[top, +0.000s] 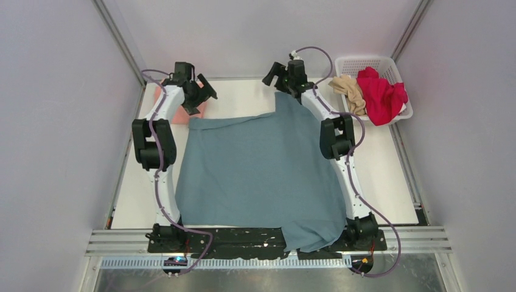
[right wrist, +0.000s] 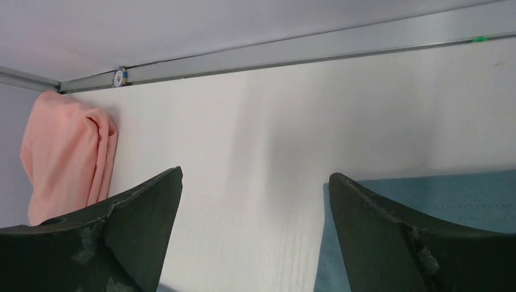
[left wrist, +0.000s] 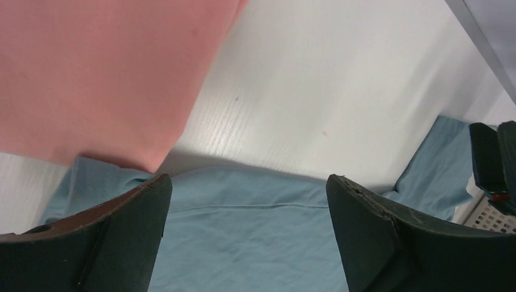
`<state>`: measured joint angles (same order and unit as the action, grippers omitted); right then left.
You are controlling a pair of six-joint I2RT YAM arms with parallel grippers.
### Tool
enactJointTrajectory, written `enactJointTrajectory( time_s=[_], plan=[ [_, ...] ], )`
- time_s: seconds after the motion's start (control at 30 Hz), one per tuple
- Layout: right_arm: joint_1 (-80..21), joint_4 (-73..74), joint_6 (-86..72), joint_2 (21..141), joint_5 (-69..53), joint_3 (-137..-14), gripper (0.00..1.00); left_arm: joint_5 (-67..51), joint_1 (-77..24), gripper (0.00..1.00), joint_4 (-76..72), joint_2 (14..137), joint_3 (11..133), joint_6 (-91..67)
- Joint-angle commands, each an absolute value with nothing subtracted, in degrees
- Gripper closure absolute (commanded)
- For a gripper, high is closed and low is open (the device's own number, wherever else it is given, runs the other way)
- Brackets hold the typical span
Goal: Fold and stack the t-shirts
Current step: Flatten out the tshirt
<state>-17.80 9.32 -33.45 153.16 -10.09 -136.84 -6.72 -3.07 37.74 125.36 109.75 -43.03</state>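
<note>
The left arm rises from its base at the lower left of the overhead view, bends at an elbow on the left side and reaches to the upper left. The left hand [top: 204, 100] hangs there over the folded salmon-pink t-shirt [top: 181, 115], close to the far left corner of the slate-blue t-shirt [top: 255, 176]. Its fingers stand wide apart with nothing between them. In its wrist view the left hand [left wrist: 248, 182] frames the blue cloth's edge, with pink cloth filling the upper left.

The slate-blue t-shirt lies spread across the middle of the worktop [top: 389, 176]. Its near edge droops over the front rail at the lower centre, and one part runs up towards the top centre.

The right arm climbs from the lower right to the top centre. The right hand [top: 272, 73] is just beyond that raised part of the blue shirt, spread wide and empty. Its wrist view shows bare worktop between the fingers, and blue cloth behind the right finger.

At the upper right, the white basket [top: 365, 61] holds the beige t-shirt [top: 350, 91] and the red t-shirt [top: 380, 94], both crumpled and spilling over its rim.
</note>
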Motion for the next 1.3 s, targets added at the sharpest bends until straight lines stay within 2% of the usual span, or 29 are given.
enactJointTrajectory(
  time_s=[0.0,0.23,0.33,0.4,0.5,0.63,0.9,1.27],
  plan=[
    [-18.6,8.7,-28.3,148.2,-9.9,-139.9,0.05,-7.0,-2.3,0.0,39.0,122.6,111.0,-42.2],
    [-18.6,20.1,-14.3,128.3,-3.2,-118.3,0.05,-6.3,-2.3,0.0,41.5,112.0,103.4,-37.8],
    [-18.5,19.8,-15.4,115.1,-0.4,-103.7,0.05,-5.5,-2.3,0.01,39.5,103.8,92.3,-37.1],
    [-18.6,19.2,-16.9,107.5,2.1,-89.3,0.05,-6.7,-2.3,0.0,36.0,97.5,81.7,-37.6],
    [-18.5,21.0,-18.6,100.0,5.3,-78.2,0.05,-10.5,-2.4,0.0,30.7,90.8,71.4,-38.9],
    [-18.3,25.1,-18.8,94.8,8.4,-68.9,0.05,-16.8,-2.8,0.01,29.6,89.1,64.1,-39.2],
    [-14.8,27.2,-20.6,100.6,5.2,-67.2,0.05,-24.1,-3.7,0.01,27.8,96.1,61.2,-39.7],
    [-10.4,27.5,-18.0,114.3,-1.8,-79.4,0.05,-24.8,-0.6,0.0,39.0,109.7,75.7,-36.6]
  ],
)
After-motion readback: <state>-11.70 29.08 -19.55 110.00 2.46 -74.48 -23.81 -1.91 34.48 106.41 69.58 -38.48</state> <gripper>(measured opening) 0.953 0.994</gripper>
